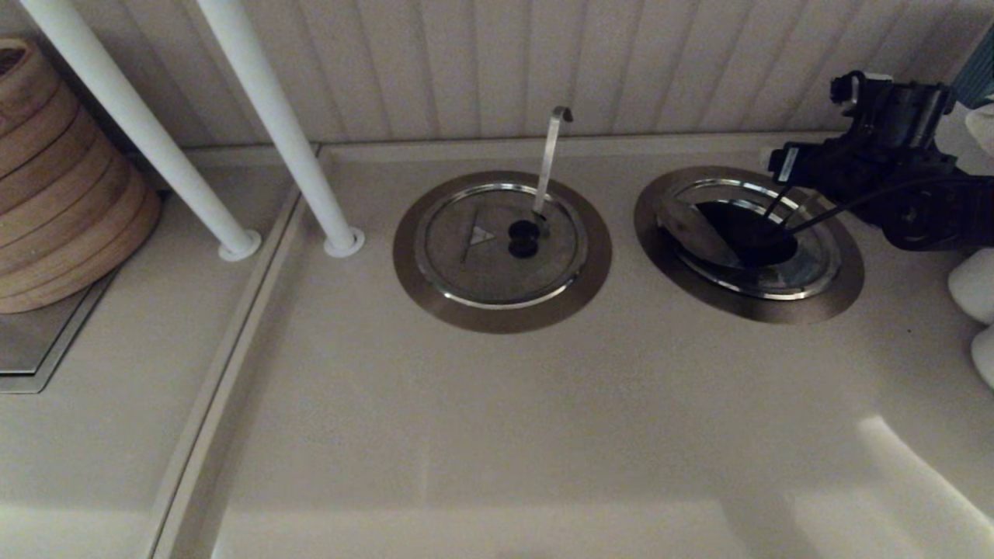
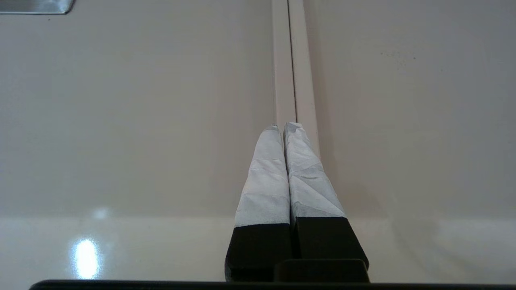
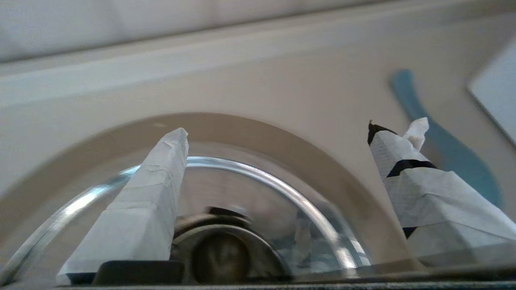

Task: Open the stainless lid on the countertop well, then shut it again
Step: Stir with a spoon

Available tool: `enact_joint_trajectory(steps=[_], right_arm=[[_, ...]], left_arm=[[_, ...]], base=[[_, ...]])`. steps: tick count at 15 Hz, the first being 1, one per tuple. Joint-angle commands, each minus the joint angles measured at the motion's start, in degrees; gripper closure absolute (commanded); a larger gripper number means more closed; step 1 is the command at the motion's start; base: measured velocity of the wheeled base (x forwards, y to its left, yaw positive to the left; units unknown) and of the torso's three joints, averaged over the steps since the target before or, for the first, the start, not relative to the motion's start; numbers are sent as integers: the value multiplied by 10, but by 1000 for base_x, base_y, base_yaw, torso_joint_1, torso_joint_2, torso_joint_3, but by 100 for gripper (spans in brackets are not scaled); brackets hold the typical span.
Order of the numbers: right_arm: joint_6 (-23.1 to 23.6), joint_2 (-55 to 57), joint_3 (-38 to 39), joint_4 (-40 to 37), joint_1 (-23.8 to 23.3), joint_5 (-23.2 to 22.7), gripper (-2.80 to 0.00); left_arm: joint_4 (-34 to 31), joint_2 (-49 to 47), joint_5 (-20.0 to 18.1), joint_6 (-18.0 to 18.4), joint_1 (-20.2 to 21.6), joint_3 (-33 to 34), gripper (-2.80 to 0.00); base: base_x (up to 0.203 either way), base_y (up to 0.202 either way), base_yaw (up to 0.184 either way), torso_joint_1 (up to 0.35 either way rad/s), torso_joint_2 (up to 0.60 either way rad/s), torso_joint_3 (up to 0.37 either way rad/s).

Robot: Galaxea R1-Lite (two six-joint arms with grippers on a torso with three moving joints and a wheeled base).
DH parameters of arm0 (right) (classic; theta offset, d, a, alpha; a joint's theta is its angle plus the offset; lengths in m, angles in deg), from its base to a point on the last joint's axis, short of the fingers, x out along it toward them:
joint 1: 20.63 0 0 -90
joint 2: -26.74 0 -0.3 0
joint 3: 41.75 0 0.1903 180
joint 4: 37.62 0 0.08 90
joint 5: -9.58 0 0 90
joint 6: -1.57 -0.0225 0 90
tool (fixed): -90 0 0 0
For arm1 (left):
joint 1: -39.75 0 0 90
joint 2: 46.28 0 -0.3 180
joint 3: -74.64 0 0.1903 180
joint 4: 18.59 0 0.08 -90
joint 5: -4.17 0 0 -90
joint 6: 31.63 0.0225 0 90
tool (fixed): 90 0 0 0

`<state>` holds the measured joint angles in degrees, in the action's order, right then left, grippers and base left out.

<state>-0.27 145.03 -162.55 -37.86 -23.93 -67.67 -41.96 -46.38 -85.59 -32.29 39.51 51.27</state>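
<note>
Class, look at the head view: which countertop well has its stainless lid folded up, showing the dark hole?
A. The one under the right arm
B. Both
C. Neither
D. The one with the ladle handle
A: the countertop well beneath the right end effector shows a dark opening, its stainless lid tilted up.

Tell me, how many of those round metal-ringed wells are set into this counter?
2: the countertop well on the right, dark inside, the right gripper open above it; a second well mid-counter, covered by a flat lid.
</note>
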Motion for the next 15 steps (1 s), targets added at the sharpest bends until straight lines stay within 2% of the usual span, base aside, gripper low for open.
enact_joint_trajectory(steps=[1, 5, 12, 15], right_arm=[[-2, 6, -1, 19, 4, 2, -280], [-4, 18, -6, 53, 8, 2, -280], [-5, 52, -36, 58, 20, 4, -280], [-5, 77, -62, 82, 26, 24, -280]], left_arm=[[0, 0, 0, 0, 0, 0, 0], [1, 0, 0, 0, 0, 0, 0], [0, 0, 0, 0, 0, 0, 0], [0, 0, 0, 0, 0, 0, 0]], base=[[0, 0, 0, 0, 0, 0], [0, 0, 0, 0, 0, 0], [0, 0, 0, 0, 0, 0], [0, 0, 0, 0, 0, 0]])
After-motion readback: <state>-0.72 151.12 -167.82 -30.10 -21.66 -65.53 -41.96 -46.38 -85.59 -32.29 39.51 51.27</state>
